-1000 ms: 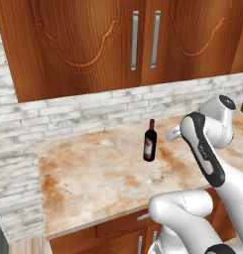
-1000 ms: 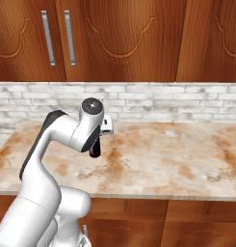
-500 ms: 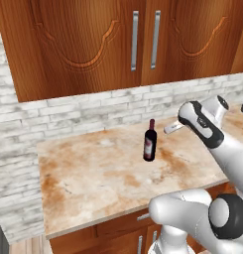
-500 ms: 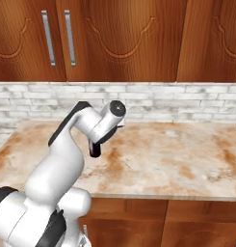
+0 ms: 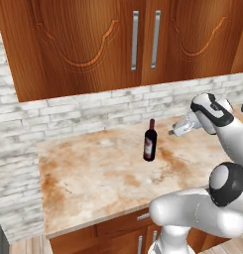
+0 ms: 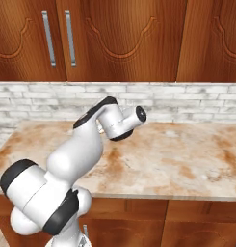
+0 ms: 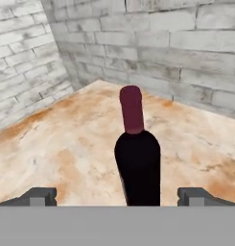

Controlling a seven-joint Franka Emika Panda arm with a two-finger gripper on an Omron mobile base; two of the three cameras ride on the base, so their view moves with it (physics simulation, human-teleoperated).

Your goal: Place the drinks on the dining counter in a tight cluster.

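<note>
The wine bottle (image 5: 150,143) stands upright mid-counter (image 5: 93,178), in front of the brick wall. The tool (image 7: 121,196) faces it with tips spread wide. Keep it centred and level, probably closing on the body, not the neck.

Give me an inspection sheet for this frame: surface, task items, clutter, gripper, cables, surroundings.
Surface: marbled tan-and-rust counter backed by a white brick wall.
Job's things: wine bottle, dark with a red neck, standing upright near the middle of the counter, apart from the wall.
Clutter: nothing seen.
Grippers: gripper open, level with the bottle and to one side of it, not touching; in the hand view the bottle sits centred between the two fingertips.
Cables: nothing seen.
Surroundings: wooden wall cabinets with metal handles above the brick; wooden base cabinets below the counter.
</note>
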